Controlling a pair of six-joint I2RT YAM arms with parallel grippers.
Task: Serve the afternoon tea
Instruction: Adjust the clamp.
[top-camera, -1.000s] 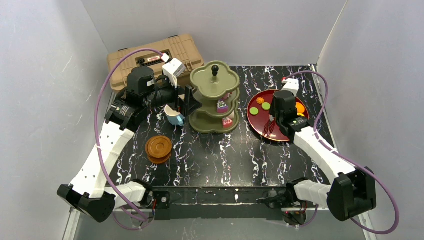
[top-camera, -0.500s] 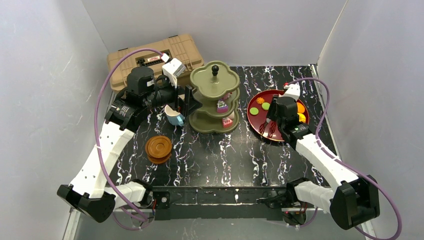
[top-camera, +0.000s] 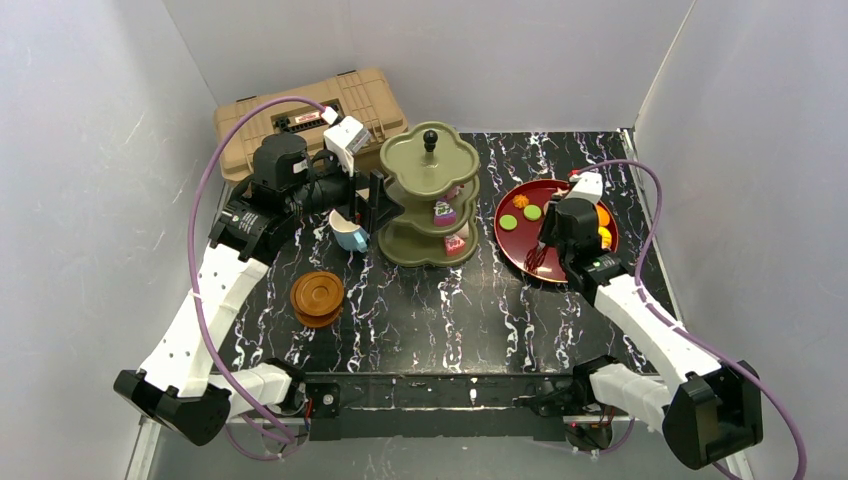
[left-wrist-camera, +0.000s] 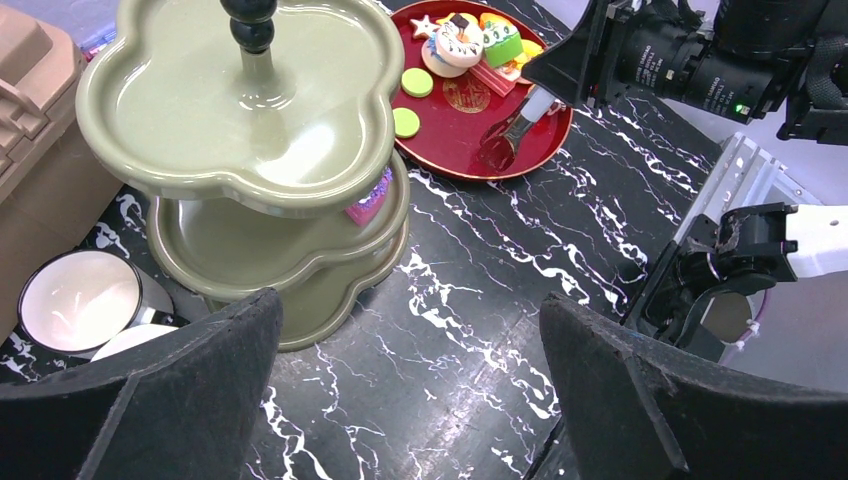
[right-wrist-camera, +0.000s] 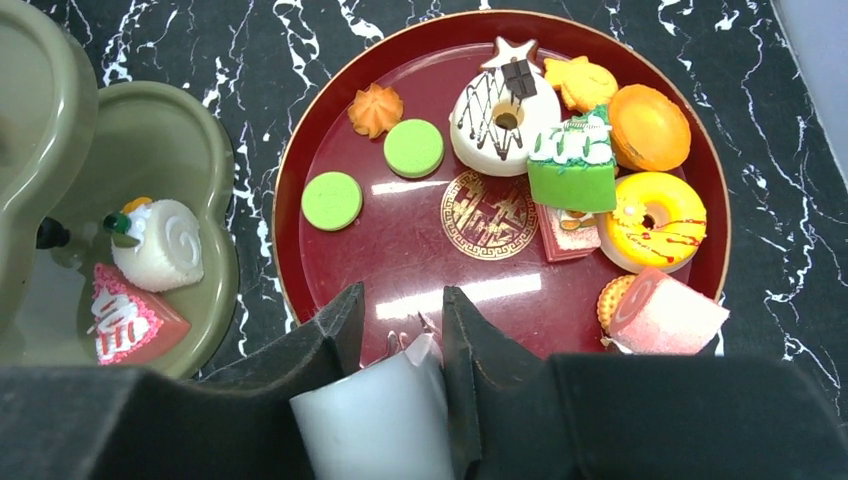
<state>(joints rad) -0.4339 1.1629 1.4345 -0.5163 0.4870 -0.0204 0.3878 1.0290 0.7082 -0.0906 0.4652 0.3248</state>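
The olive-green three-tier stand (top-camera: 430, 195) with a black knob stands mid-table; a white swirl cake (right-wrist-camera: 160, 243) and a pink slice (right-wrist-camera: 125, 318) lie on its lower tier. A dark red tray (top-camera: 512, 240) to its right holds several toy cakes and donuts, among them a white donut (right-wrist-camera: 500, 115) and a yellow donut (right-wrist-camera: 650, 215). My right gripper (right-wrist-camera: 403, 295) is shut on the white handle of a utensil, whose head hangs over the tray's near part. My left gripper (left-wrist-camera: 408, 300) is open and empty beside the stand's left, above two mugs (top-camera: 348, 232).
A stack of brown saucers (top-camera: 317, 297) sits at the front left. A tan toolbox (top-camera: 300, 115) stands at the back left behind the left arm. White walls close in the table on three sides.
My right gripper with the utensil has shifted slightly toward the near right over the tray. The left arm has not moved.
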